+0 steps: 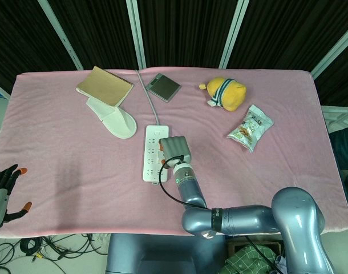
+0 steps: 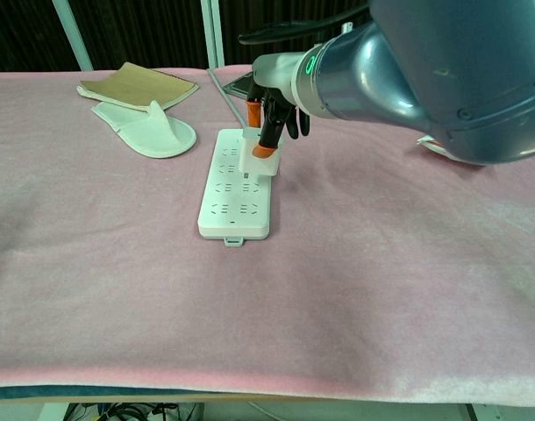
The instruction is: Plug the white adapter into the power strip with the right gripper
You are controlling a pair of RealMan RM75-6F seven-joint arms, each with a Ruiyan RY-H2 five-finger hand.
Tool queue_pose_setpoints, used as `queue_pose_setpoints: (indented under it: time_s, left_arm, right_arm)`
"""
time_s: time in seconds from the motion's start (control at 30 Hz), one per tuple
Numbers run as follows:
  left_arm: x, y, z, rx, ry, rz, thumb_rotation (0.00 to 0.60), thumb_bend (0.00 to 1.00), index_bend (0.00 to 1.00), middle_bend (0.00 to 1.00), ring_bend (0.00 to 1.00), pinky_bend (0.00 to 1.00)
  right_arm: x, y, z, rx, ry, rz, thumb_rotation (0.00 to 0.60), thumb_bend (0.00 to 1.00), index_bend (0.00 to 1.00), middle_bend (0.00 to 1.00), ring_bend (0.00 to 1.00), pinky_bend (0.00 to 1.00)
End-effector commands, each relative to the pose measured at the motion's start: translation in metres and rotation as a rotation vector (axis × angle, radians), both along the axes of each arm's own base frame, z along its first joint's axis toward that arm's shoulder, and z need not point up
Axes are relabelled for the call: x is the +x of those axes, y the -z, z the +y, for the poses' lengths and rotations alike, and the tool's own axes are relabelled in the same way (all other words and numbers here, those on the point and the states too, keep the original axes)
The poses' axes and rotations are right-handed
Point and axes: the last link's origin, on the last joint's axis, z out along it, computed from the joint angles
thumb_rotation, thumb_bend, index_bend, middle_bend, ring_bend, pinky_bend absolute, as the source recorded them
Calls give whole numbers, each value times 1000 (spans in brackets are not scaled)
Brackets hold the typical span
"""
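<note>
A white power strip (image 2: 237, 184) (image 1: 153, 154) lies mid-table on the pink cloth, its grey cord running to the far edge. My right hand (image 2: 272, 123) (image 1: 175, 151) grips the white adapter (image 2: 255, 156) from above, orange-tipped fingers (image 2: 266, 147) on its sides. The adapter hangs just over the strip's right column of sockets, its prongs close to the surface; whether they touch a socket I cannot tell. In the head view the hand hides the adapter. My left hand (image 1: 4, 191) hangs off the table's near-left edge, fingers apart, holding nothing.
A white slipper (image 1: 113, 119) and a brown notebook (image 1: 105, 85) lie at the back left. A grey digital scale, a yellow plush toy (image 1: 225, 93) and a snack packet (image 1: 250, 127) lie at the back and right.
</note>
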Motion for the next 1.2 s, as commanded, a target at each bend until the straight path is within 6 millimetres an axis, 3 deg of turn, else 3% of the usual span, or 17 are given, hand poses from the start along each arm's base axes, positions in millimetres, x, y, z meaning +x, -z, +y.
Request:
queue_pose_setpoints:
  time_s: [0.03, 1.2]
  left_arm:
    - [0, 0, 0, 3, 2, 0, 600, 276, 106, 12, 4, 5]
    - [0, 0, 0, 1, -2, 0, 600, 276, 106, 12, 5, 4]
  right_arm:
    - [-4, 2, 0, -6, -8, 13, 600, 515, 826, 628, 636, 465]
    - [-12, 19, -1, 11, 20, -12, 600, 516, 827, 629, 636, 465]
